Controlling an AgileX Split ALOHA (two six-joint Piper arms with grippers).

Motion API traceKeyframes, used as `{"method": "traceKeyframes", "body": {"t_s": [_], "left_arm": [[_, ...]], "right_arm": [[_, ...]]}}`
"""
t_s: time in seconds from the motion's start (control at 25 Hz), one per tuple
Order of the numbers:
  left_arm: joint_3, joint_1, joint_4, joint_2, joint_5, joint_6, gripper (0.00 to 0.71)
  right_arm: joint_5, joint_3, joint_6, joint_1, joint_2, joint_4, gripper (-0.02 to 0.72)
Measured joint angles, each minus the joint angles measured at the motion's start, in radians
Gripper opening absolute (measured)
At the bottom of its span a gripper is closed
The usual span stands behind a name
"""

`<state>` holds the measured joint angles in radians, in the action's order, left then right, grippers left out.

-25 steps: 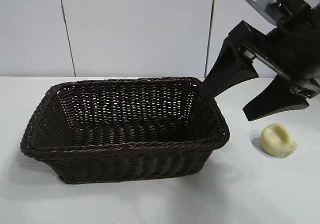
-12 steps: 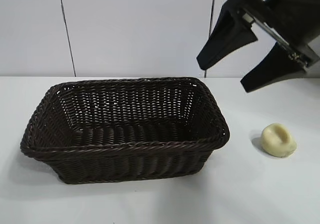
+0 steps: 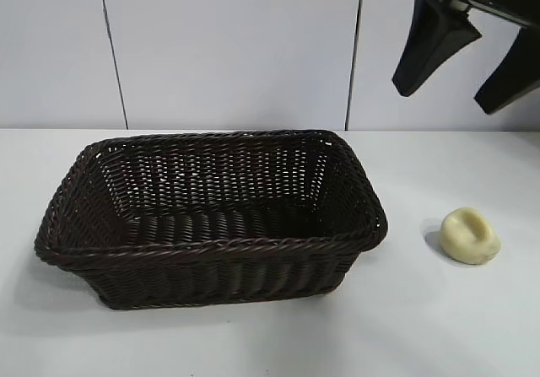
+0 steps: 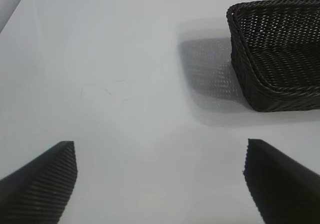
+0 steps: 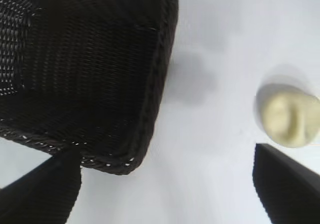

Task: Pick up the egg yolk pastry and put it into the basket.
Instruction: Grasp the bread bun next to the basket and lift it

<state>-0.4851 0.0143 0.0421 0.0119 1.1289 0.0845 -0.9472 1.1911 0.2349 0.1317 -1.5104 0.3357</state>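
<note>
The egg yolk pastry (image 3: 470, 235), a small pale yellow bun with a dent, lies on the white table to the right of the basket (image 3: 211, 248). The basket, dark woven wicker with a braided rim, holds nothing. My right gripper (image 3: 445, 99) hangs open high above the table, over the gap between the basket's right end and the pastry. The right wrist view shows the pastry (image 5: 290, 120) beside one finger of the right gripper (image 5: 165, 156), with the basket's corner (image 5: 155, 93) opposite. My left gripper (image 4: 160, 146) is open over bare table, away from the basket (image 4: 240, 58).
A white table (image 3: 439, 326) carries the basket and the pastry. A pale panelled wall (image 3: 228, 48) stands behind. Bare table lies around the pastry and in front of the basket.
My right gripper has risen from beside the basket's right end and shifted right, staying open. The pastry and basket have not moved.
</note>
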Motion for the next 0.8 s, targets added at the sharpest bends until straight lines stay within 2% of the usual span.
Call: {"method": "traceKeyframes", "body": {"t_s": [0.28, 0.6, 0.8], "left_arm": [[0.000, 0.000, 0.000, 0.000, 0.000, 0.000, 0.658], [0.000, 0.000, 0.000, 0.000, 0.000, 0.000, 0.658], [0.000, 0.000, 0.000, 0.000, 0.000, 0.000, 0.658]], "right_arm": [[0.010, 0.002, -0.006, -0.138, -0.084, 0.000, 0.664], [0.106, 0.003, -0.006, -0.146, -0.215, 0.000, 0.664], [0.109, 0.003, -0.006, -0.146, -0.284, -0.014, 0.664]]}}
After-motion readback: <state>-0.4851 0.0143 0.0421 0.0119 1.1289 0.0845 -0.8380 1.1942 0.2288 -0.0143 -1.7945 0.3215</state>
